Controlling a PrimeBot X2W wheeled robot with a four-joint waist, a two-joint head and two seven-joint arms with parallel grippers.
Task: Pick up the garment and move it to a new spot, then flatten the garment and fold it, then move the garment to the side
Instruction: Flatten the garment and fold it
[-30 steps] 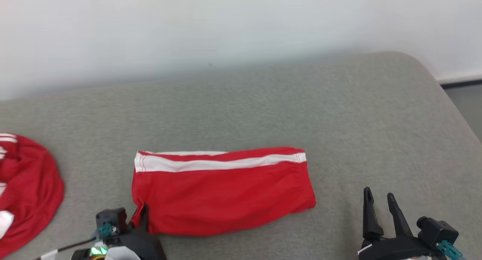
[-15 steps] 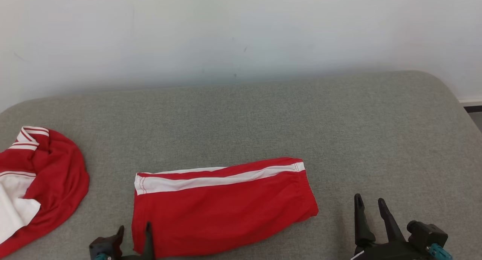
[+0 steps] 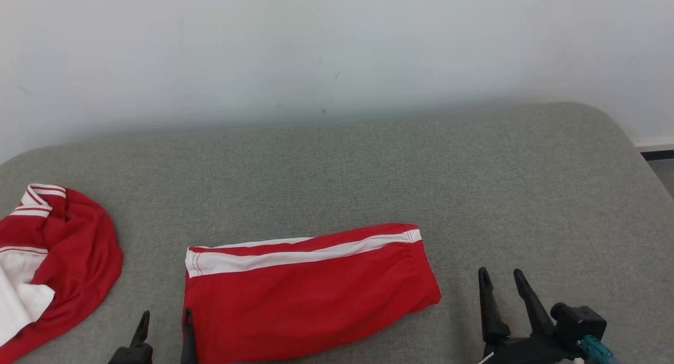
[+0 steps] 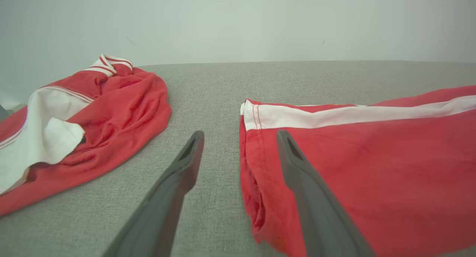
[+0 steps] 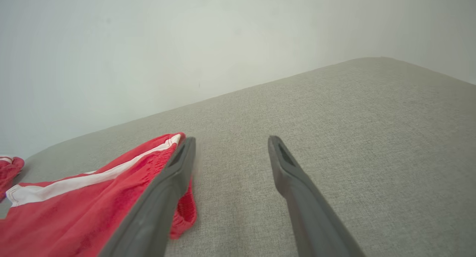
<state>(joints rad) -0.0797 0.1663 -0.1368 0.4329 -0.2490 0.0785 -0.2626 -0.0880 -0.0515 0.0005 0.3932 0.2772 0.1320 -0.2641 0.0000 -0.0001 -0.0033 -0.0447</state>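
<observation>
At the far left a crumpled red-and-white garment (image 3: 63, 248) lies in a heap on the grey padded surface (image 3: 368, 164), apart from everything else. Next come our left jaws, spread wide and holding nothing. One fingertip (image 4: 189, 153) hangs over bare grey and the other (image 4: 288, 149) over red cloth, so they straddle the left hem of the folded red shorts (image 3: 310, 295). The shorts lie flat in the near middle of the surface with the white stripe (image 3: 295, 256) along their far side. Their long axis runs left to right, the right end angled slightly away from us. Just past that right end, the gathered waistband, our right jaws are also wide and empty above bare surface, their left fingertip (image 5: 184, 153) just beside the waistband corner. We judge the fold done and the shift to the side remaining. The left jaws are the nearer, since the hem sits between them, while the right jaws would have to come leftward to reach cloth.
</observation>
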